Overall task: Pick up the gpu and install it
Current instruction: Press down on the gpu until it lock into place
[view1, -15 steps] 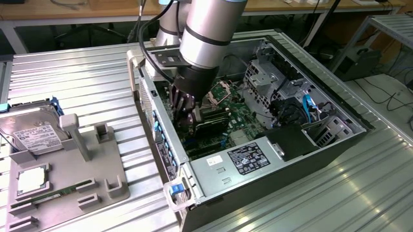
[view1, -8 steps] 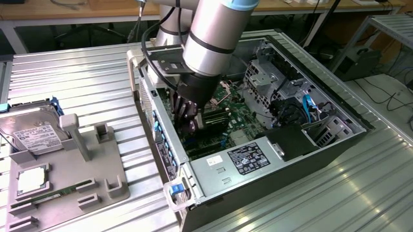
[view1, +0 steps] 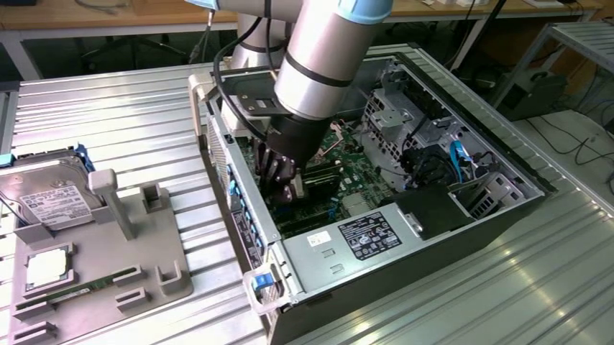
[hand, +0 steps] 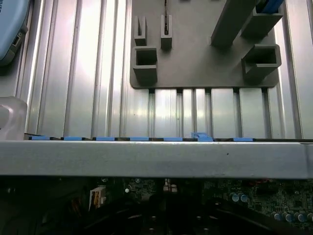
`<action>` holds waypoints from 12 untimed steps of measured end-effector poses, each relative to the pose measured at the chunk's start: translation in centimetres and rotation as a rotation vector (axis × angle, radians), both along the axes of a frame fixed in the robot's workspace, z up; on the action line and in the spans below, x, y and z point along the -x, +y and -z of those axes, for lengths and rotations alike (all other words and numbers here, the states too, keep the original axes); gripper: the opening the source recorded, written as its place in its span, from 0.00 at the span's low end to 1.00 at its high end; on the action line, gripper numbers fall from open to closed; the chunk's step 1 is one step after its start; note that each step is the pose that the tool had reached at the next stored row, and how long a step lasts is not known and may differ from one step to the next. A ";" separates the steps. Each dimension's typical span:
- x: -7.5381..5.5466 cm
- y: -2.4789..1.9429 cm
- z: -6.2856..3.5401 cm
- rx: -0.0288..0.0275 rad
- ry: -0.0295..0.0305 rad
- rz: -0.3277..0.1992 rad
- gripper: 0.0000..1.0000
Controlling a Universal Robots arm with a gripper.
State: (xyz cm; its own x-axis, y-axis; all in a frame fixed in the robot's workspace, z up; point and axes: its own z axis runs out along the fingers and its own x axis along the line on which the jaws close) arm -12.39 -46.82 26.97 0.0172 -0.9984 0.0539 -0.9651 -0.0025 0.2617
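The dark gripper [view1: 285, 181] is seen lowered inside the open computer case [view1: 499, 162], its fingers drawn together; whether anything is clamped between them cannot be told. A flat black card, taken to be the gpu [view1: 309, 192], is seen just beneath and beside the fingertips, lying over the green motherboard [view1: 360, 169]; its outline is partly hidden by the gripper. The arm [view1: 321, 57] above is a smooth silver cylinder with a light blue joint cap and a black cable looped beside it.

The case is of grey sheet metal with black interior frames, blue cables at the exterior view's right, and a labelled silver power supply [view1: 360, 241] at the near end. Small blue clips [hand: 200, 137] are set along the case's upper edge, as seen in the wrist view.

On the exterior view's left, a matte grey fixture tray [view1: 144, 251] with upright posts and square pockets is noted. A boxy silver hard drive [view1: 48, 198] with a white label is held in it, with a thin green memory stick [view1: 72, 293] nearer.

Everything is carried on a ribbed aluminium table [view1: 125, 122]. Wooden benches and dark floor lie beyond.
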 end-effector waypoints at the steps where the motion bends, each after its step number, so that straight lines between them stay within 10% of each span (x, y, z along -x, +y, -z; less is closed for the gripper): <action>1: 0.0 0.07 0.01 0.0003 0.0003 0.000 0.11; 5: 0.0 0.87 0.10 0.0055 0.0017 0.000 0.11; 12: -0.7 0.91 0.91 0.0057 0.0103 0.000 0.11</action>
State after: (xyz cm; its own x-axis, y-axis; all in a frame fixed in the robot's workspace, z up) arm -11.72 -45.92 26.06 0.0177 -0.9981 0.0595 -0.9624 -0.0009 0.2717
